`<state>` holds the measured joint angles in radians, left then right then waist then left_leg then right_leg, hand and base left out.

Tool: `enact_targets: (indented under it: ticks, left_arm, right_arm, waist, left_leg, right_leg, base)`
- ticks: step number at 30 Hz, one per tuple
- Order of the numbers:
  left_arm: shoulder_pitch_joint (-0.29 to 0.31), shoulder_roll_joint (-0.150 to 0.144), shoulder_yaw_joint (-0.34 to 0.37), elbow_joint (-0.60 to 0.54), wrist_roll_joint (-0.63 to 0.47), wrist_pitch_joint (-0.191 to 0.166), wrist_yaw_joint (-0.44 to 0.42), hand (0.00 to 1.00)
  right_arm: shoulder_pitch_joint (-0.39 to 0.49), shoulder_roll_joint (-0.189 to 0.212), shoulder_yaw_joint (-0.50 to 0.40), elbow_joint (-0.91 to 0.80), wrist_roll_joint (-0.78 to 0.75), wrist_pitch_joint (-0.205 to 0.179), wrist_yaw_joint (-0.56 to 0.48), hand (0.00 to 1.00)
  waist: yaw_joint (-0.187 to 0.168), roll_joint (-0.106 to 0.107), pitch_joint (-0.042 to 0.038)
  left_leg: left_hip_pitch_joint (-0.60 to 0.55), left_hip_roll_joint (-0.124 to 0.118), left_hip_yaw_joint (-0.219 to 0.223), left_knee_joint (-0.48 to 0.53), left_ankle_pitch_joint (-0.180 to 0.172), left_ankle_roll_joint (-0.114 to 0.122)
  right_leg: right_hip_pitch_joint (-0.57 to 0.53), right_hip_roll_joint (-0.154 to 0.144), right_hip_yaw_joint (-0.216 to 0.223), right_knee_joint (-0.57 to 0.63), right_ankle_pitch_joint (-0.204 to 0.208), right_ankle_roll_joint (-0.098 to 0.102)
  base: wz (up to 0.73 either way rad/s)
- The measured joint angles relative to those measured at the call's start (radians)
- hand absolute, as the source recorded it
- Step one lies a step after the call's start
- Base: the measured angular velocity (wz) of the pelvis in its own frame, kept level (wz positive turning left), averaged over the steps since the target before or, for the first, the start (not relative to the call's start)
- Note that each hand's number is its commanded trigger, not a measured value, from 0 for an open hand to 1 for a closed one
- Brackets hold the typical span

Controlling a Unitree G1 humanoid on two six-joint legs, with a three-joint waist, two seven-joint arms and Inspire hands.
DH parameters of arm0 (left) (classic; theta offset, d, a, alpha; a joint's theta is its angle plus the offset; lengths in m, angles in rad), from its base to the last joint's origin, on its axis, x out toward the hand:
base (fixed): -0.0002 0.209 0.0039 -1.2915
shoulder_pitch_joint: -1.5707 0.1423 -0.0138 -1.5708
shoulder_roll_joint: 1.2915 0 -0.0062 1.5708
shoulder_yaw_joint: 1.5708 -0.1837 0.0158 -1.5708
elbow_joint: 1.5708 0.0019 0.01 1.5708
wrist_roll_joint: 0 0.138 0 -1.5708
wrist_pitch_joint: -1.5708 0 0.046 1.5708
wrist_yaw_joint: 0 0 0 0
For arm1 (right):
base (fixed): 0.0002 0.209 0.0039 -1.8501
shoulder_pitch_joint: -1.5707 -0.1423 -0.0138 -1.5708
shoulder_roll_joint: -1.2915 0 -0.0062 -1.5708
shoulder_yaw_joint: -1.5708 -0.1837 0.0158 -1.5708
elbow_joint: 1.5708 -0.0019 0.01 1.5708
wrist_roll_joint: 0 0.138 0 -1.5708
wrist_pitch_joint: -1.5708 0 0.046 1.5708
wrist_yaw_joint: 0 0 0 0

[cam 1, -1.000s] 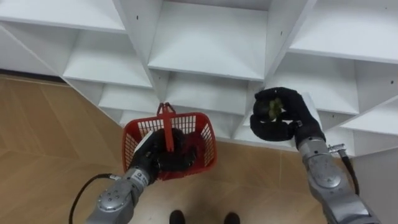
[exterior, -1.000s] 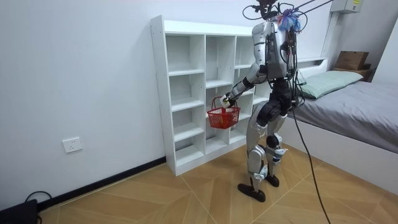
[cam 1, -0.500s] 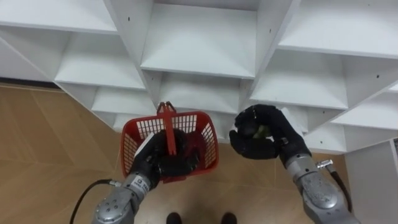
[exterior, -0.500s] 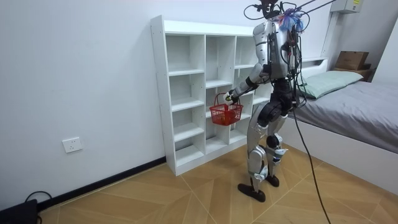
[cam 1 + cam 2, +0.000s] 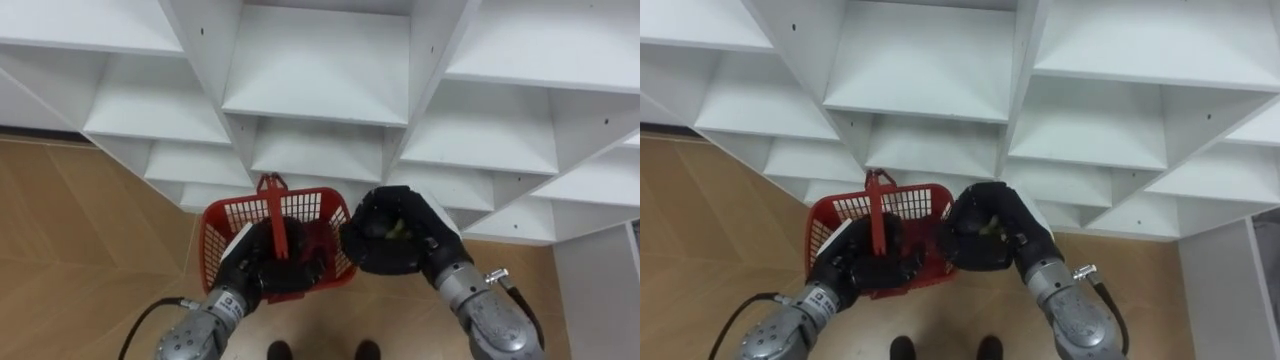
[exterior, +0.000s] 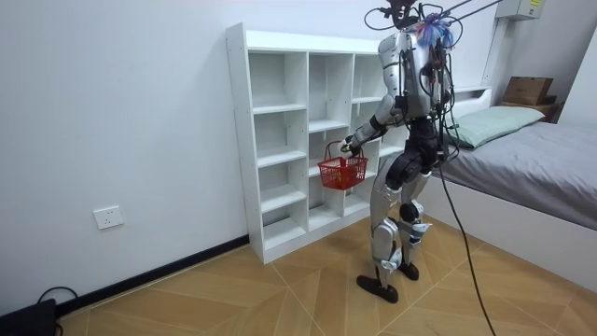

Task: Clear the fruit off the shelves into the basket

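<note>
A red plastic basket [image 5: 222,221] [image 5: 832,216] [image 6: 342,174] hangs in front of the white closet, and my left hand [image 5: 262,259] [image 5: 862,258] is shut on its upright handle [image 5: 272,208]. My right hand [image 5: 391,232] [image 5: 987,230] is curled round a green fruit [image 5: 397,229] [image 5: 991,231] and sits right beside the basket's right rim. Most of the fruit is hidden by the black fingers. What lies inside the basket is hidden by my left hand.
The white closet [image 5: 320,70] [image 6: 280,131] with open shelves stands right before me, its compartments bare. Wooden floor [image 5: 70,230] lies below. In the room view a bed [image 6: 536,149] stands behind me at the right.
My right hand has moved to the left with the green fruit, to the basket's right rim. The basket has stayed in my left hand.
</note>
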<state>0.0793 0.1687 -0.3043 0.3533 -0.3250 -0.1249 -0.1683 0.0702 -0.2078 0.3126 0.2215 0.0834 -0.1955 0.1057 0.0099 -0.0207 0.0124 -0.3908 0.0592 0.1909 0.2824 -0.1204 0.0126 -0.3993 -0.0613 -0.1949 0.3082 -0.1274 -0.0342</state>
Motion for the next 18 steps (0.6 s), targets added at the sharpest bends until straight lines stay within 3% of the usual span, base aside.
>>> enact_targets:
  ticks: [5, 18]
  left_arm:
    - [0.0, 0.0, -0.031, 0.0, -0.021, 0.0, 0.0, 1.0]
    - [-0.002, -0.013, -0.054, 0.0, -0.037, 0.0, -0.001, 1.0]
  right_arm:
    - [-0.002, 0.001, 0.019, 0.0, 0.002, 0.0, 0.012, 1.0]
    - [-0.01, 0.022, 0.038, -0.01, 0.001, 0.001, 0.006, 1.0]
  waist:
    - [0.0, 0.014, -0.0076]
    - [0.004, 0.025, -0.0045]
  left_leg:
    - [0.0, 0.0, -0.001, 0.0, 0.0, 0.0]
    - [-0.012, 0.002, 0.002, 0.0, -0.001, -0.002]
  right_leg:
    - [0.001, 0.001, 0.0, 0.0, 0.0, 0.0]
    - [-0.014, 0.003, 0.004, 0.001, 0.0, 0.0]
  base:
    - [0.0]
    - [0.0]
